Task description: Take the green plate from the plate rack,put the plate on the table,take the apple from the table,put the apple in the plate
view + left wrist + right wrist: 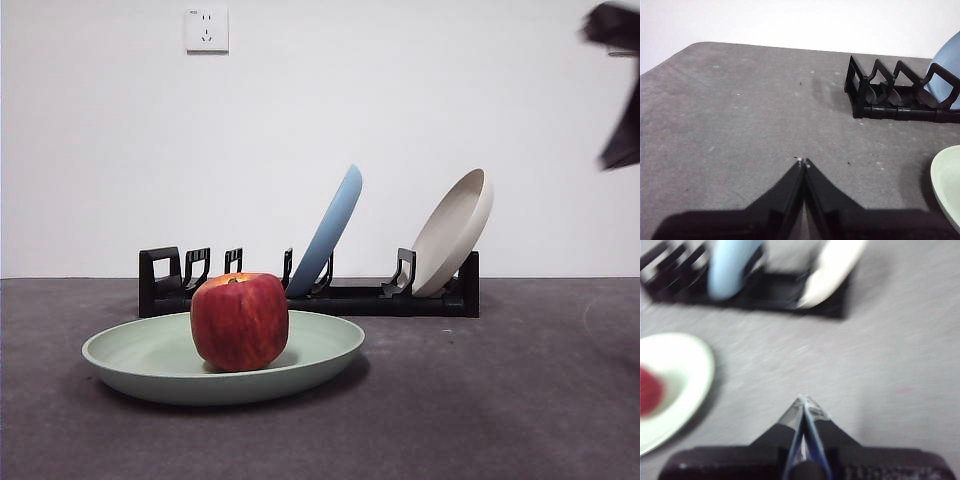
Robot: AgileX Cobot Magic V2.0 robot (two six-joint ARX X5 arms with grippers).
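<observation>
The green plate (222, 360) lies flat on the dark grey table (500, 400) in front of the black plate rack (310, 290). The red apple (240, 320) stands in the plate. The plate's rim shows in the left wrist view (947, 192), and the plate (675, 375) and apple (649, 390) show blurred in the right wrist view. My left gripper (803, 162) is shut and empty above bare table, beside the rack's loop end (860, 92). My right gripper (804, 401) is shut and empty, high above the table to the right; a dark arm tip (618, 80) shows at the front view's top right corner.
A light blue plate (328, 232) and a beige plate (455, 232) lean in the rack's slots. A wall socket (206, 29) is on the white wall behind.
</observation>
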